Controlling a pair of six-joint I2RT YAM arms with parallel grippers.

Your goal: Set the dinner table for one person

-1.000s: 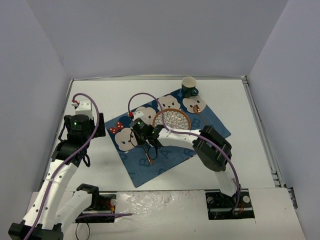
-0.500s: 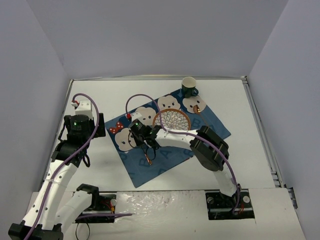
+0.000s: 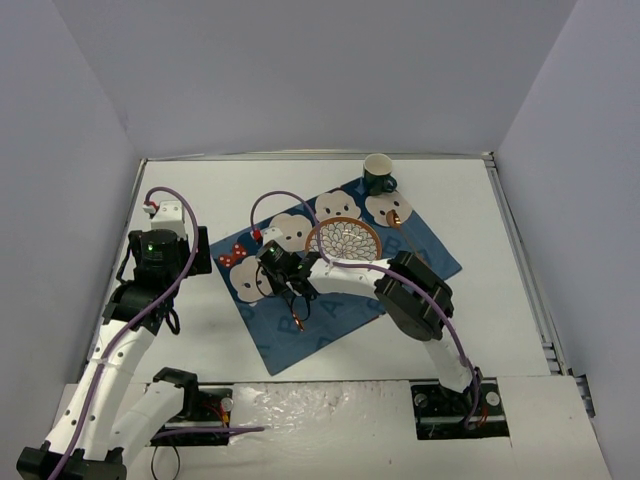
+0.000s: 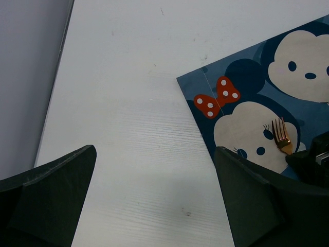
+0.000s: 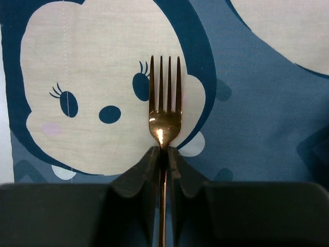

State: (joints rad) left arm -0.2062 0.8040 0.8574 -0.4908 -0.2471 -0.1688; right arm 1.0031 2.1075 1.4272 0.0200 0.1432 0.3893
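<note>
Two arms stand bolted at the near edge of the dinner table (image 3: 500, 300), the white top that carries everything in view. Nearest in, the left gripper (image 4: 155, 154) hangs over bare white surface just beside the left corner of the blue cartoon placemat (image 3: 425, 245), jaws spread wide with nothing between them. Further in, the right gripper (image 5: 162, 152) is pinched narrow on the neck of a copper fork (image 5: 164, 108), tines pointing away from the wrist camera over a printed face on the cloth; we cannot tell whether the fork touches the mat or rides just above it. Against the frames of the last second, the right arm's elbow and wrist have slid a little to the left, and the fork with them; the left arm reads unchanged. Beyond the fork sits the patterned plate (image 3: 343, 240) near the mat's middle, with a small copper piece (image 3: 397, 215) to its right, too small to name. Farthest, a dark cup (image 3: 378, 175) stands at the mat's far corner. We judge the fork is being carried to its place left of the plate. Plate and cup look set, so what remains here is to settle the fork flat beside the plate and open the jaws, with care not to drag the cloth.
</note>
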